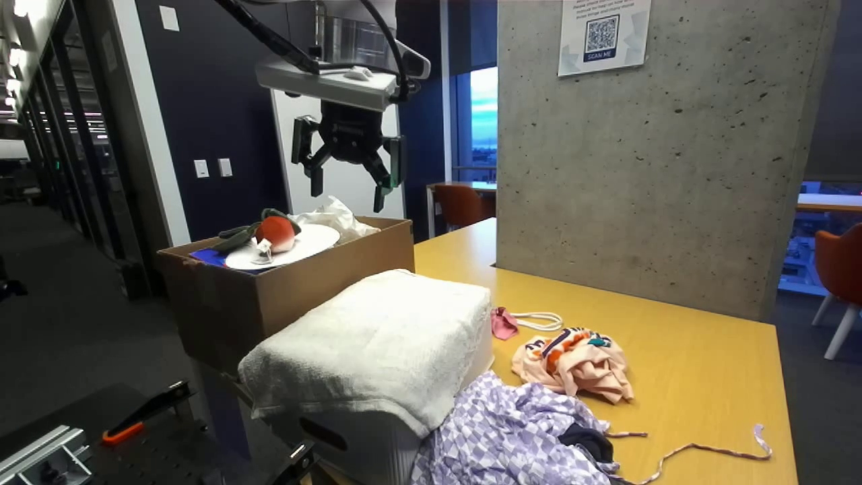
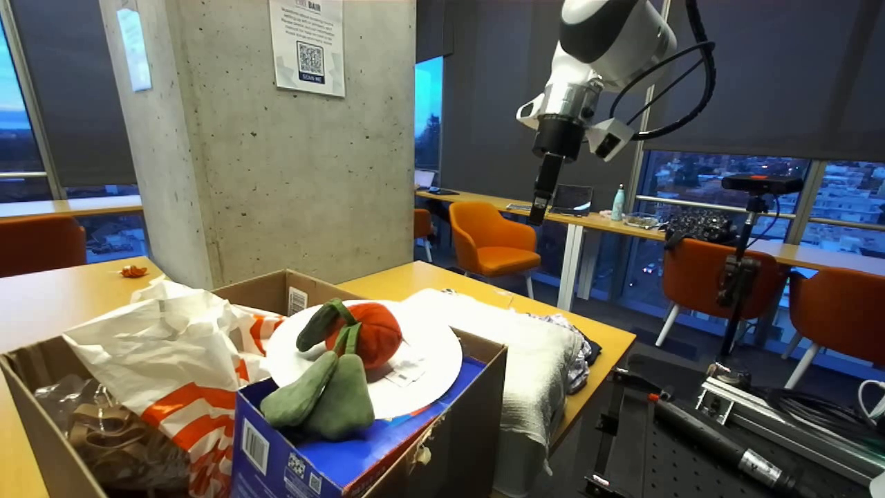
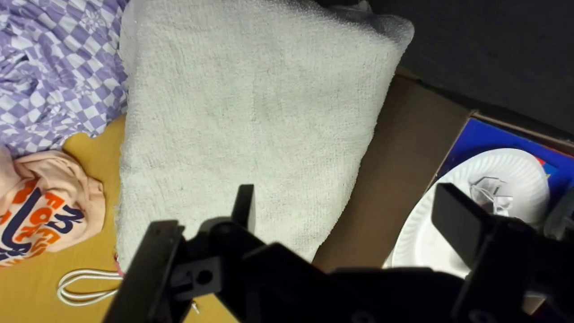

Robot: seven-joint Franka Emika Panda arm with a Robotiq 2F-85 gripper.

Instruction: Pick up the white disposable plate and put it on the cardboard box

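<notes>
The white disposable plate (image 1: 315, 241) lies inside the cardboard box (image 1: 330, 269), on a blue package (image 2: 387, 449). In an exterior view the plate (image 2: 434, 346) holds a red-orange plush item (image 2: 377, 337) with green parts and a clear wrapper. The box wall (image 2: 460, 443) stands around it. My gripper (image 1: 348, 190) is open and empty, in the air above the box and cloth; it also shows in an exterior view (image 2: 538, 211). In the wrist view my spread fingers (image 3: 347, 211) span the cloth and the plate (image 3: 428, 229); the right finger hides part of the plate.
A white towel (image 1: 384, 330) covers a grey bin beside the box. A purple checkered cloth (image 1: 505, 438), a peach cloth (image 1: 576, 364) and a white cord (image 1: 542, 320) lie on the yellow table (image 1: 707, 377). A white-orange bag (image 2: 180, 346) sticks up from the box. A concrete pillar (image 1: 646, 168) stands behind.
</notes>
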